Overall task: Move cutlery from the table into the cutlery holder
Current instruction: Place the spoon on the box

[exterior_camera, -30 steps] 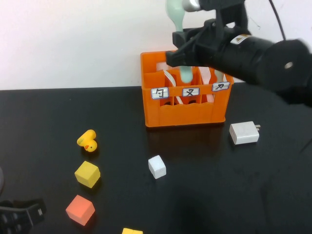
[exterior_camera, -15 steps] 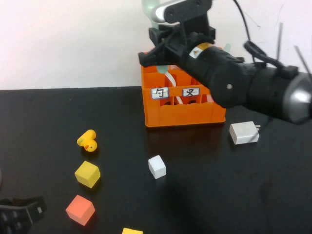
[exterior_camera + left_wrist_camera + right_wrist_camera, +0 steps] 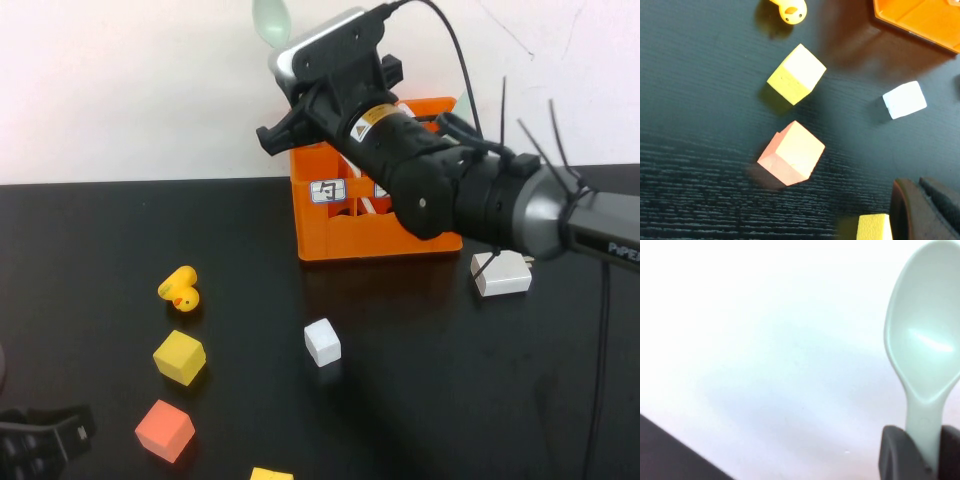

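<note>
My right gripper [image 3: 288, 55] is shut on the handle of the pale mint-green spoon [image 3: 271, 20], held upright with its bowl up. It hangs above the left back corner of the orange cutlery holder [image 3: 380, 238]. In the high view the wrist camera housing hides most of the fingers. In the right wrist view the spoon [image 3: 925, 355] rises from between the dark fingers [image 3: 895, 452] against the white wall. The holder stands at the back of the black table [image 3: 420, 400]. My left gripper [image 3: 35, 445] hovers above the table's front left corner, near the cubes.
On the table are a yellow duck [image 3: 180, 290], a yellow cube [image 3: 179, 357], an orange-pink cube [image 3: 164, 430], a white cube [image 3: 322, 341], a white charger [image 3: 503, 273] and a yellow piece [image 3: 270, 474] at the front edge. The right arm crosses the holder's front.
My right arm has swung to the left with the spoon, from over the holder's middle compartment to above its left back corner. The left arm has not moved.
</note>
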